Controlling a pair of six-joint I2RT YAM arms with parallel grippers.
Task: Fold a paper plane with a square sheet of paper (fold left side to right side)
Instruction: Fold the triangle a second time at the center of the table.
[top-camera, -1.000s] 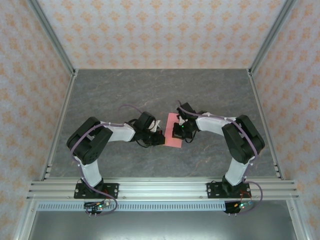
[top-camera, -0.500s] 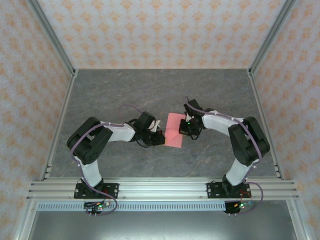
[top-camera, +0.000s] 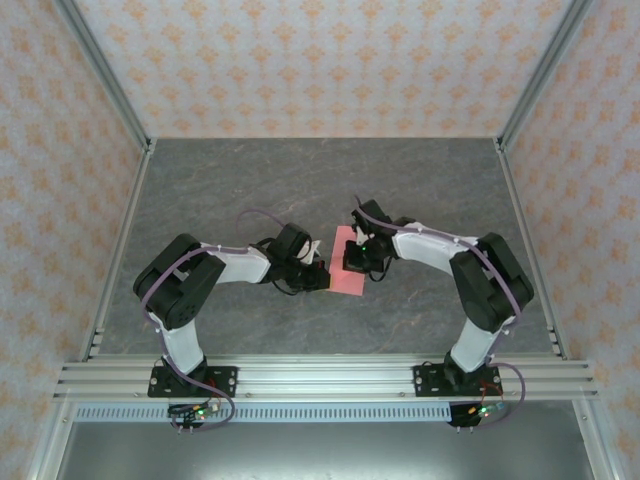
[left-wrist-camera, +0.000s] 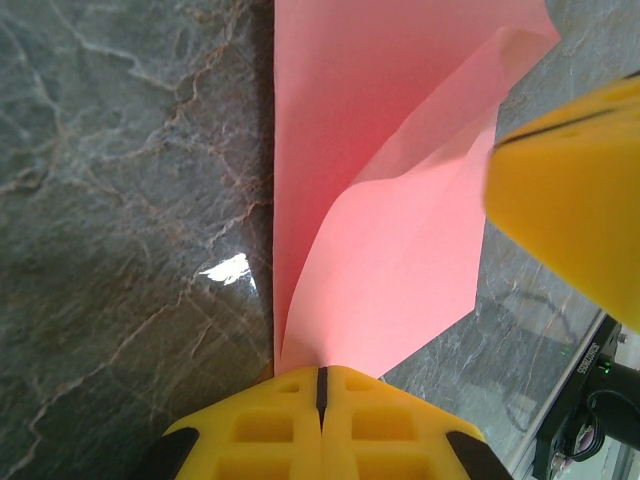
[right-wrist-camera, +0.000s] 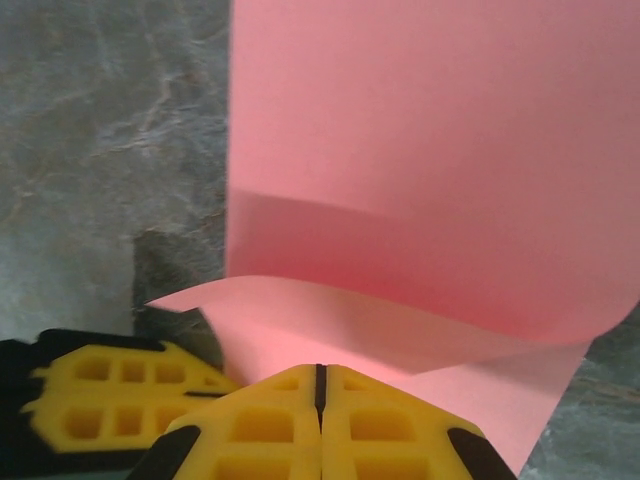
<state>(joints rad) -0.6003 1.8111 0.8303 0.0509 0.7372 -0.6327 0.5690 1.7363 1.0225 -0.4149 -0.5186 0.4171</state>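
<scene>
The tabletop (top-camera: 300, 180) is dark grey and glossy, veined like stone. A pink sheet (top-camera: 345, 283) lies near its middle. One layer is flat on the surface and another curls up off it.

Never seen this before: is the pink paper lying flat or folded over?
Half folded: the pink paper curls over in a loose, uncreased bend, left tool pinching it.

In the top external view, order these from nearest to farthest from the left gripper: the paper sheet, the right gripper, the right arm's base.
From the left gripper:
1. paper sheet, pinched in it, just to its right.
2. right gripper, farther right on the sheet.
3. right arm's base, at the near edge, right.
</scene>
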